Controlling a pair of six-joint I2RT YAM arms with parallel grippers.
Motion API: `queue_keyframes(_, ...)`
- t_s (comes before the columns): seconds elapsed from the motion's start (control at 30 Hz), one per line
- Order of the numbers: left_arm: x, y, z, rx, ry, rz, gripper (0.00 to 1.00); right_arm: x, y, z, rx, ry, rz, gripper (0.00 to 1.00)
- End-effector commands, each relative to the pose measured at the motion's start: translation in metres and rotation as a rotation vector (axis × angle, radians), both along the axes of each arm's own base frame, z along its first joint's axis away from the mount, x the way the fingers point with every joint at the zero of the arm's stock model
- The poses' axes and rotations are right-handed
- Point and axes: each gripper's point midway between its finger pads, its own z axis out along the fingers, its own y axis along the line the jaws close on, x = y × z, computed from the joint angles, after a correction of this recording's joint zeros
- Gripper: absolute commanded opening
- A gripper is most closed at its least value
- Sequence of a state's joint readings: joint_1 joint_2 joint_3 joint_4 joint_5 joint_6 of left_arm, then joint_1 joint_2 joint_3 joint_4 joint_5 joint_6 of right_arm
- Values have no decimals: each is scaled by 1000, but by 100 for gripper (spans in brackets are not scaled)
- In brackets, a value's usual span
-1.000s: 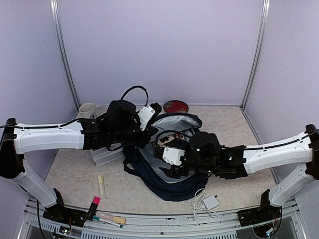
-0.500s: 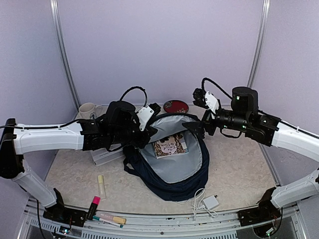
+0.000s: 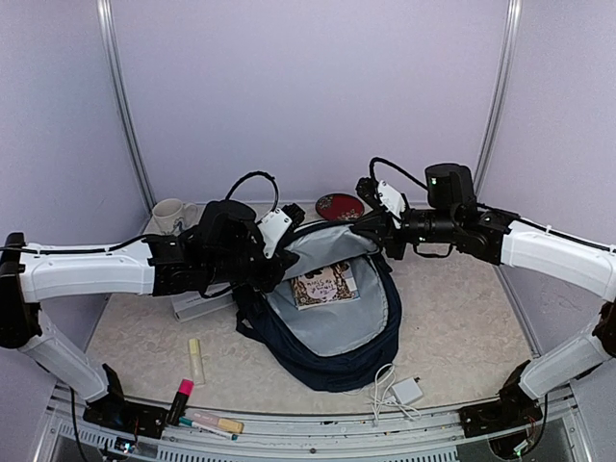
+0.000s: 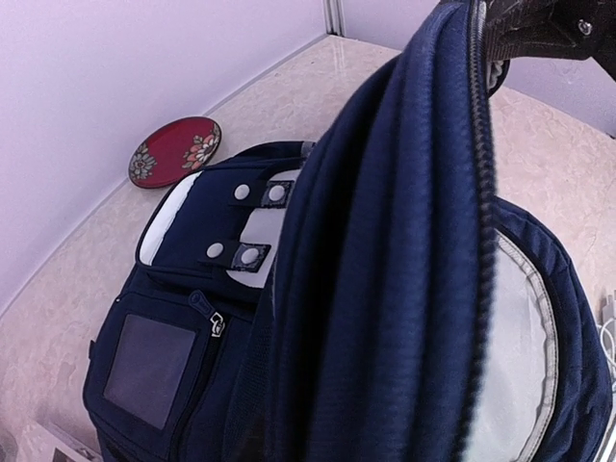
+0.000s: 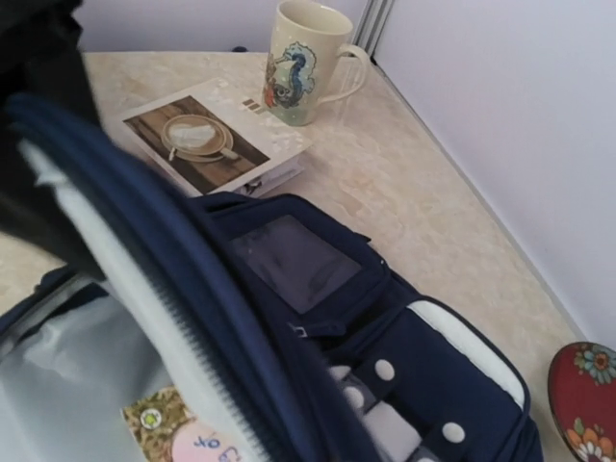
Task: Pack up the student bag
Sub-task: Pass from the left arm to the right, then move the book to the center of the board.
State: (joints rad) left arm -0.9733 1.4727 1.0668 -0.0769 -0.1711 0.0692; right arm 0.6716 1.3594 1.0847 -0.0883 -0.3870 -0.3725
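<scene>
Student bag point(image 3: 337, 332) open, long axis near-far, mouth up — L gripper point(image 3: 282, 252) & R gripper point(image 3: 373, 234) pinch rim point(image 4: 433, 192)

Overall light: bright, even and diffuse in all three views, with pale lilac walls and no harsh contrast
Shadows: soft and faint, with a dim patch on the tabletop point(image 3: 452, 318) just beside the student bag point(image 3: 322, 366)
Glare: only a mild sheen on the tabletop in the left wrist view
Top view: sharp throughout; the frame posts point(image 3: 122, 96) lean outward toward the top, a wide-lens effect
Left wrist view: bag rim nearest the lens is soft, front pocket sharper
Right wrist view: near rim blurred, mug point(image 5: 303, 60) and book point(image 5: 207, 140) clear
Dark fabric: navy folds lose detail in every view
</scene>
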Motion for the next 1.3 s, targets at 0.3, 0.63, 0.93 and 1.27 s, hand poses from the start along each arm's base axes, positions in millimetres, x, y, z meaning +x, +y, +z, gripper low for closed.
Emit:
queue_keyframes(0.3,28,79,56,-296,109,366,99,22,-17,5,33,17,-110,0)
queue_keyframes(0.63,90,231,-46,-190,293,939,99,25,-15,-5,28,62,-96,0)
queue_keyframes(0.93,135,286,-108,-193,374,1109,99,13,-15,-1,40,51,-53,0)
queue_keyframes(1.27,189,345,-122,-365,400,1170,97,6,-22,6,48,17,-55,0)
